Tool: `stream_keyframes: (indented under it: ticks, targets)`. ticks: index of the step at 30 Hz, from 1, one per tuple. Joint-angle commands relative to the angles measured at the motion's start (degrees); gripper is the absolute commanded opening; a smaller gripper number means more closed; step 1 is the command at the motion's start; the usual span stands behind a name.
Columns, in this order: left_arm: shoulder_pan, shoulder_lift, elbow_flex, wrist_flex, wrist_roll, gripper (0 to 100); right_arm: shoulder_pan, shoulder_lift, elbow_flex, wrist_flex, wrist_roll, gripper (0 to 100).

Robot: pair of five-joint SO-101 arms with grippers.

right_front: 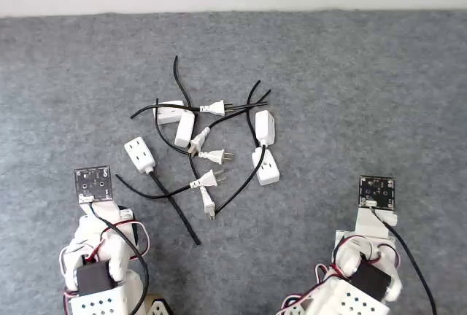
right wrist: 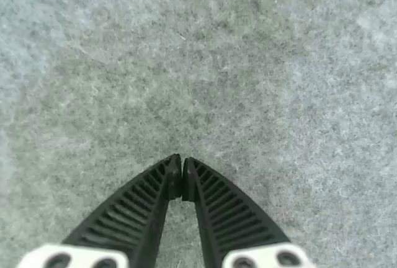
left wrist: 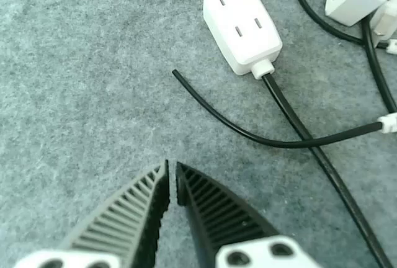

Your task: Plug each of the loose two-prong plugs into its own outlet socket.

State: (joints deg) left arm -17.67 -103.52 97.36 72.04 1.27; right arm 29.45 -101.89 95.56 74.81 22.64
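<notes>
Low over the bench (right wrist: pixel 198 63), our right jaws are closed, empty; our left jaws, also closed, face an outlet socket (left wrist: pixel 242 26).

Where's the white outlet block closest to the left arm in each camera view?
High view: outlet block, left of the cord tangle, beyond the left arm.
Left wrist view: outlet block, beyond the left end effector.
Right wrist view: right end effector over grey mat.
Shared landmark: its black cord.
</notes>
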Motion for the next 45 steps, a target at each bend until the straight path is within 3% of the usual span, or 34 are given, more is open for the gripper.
stream_keyframes:
  ticks: [1,15,27,32,39,41,45]
  targets:
    - [-0.09,-0.97,-0.84,0.26,0.35,2,-0.04,-0.66,0.97,-0.48,0.35,1.1]
    - [-0.09,-0.97,-0.84,0.26,0.35,2,-0.31,-0.66,0.97,-0.48,0.18,1.3]
    - [0.09,-0.97,-0.84,0.26,0.35,2,-6.64,-0.75,0.97,-0.48,0.26,1.3]
    - [1.05,-0.97,-0.92,-6.59,0.26,2,-6.73,-0.75,0.88,-7.34,0.18,1.6]
    - [-4.48,-0.97,-2.68,-19.34,0.26,2,-7.25,-0.75,0.88,-23.96,0.44,1.6]
    - [-4.48,-0.97,-3.91,-18.11,0.26,2,-8.92,-0.75,0.62,-26.77,0.44,1.6]
    - [-4.48,-0.97,-9.80,-7.56,0.26,2,-12.88,-0.75,-0.18,-24.22,0.26,1.3]
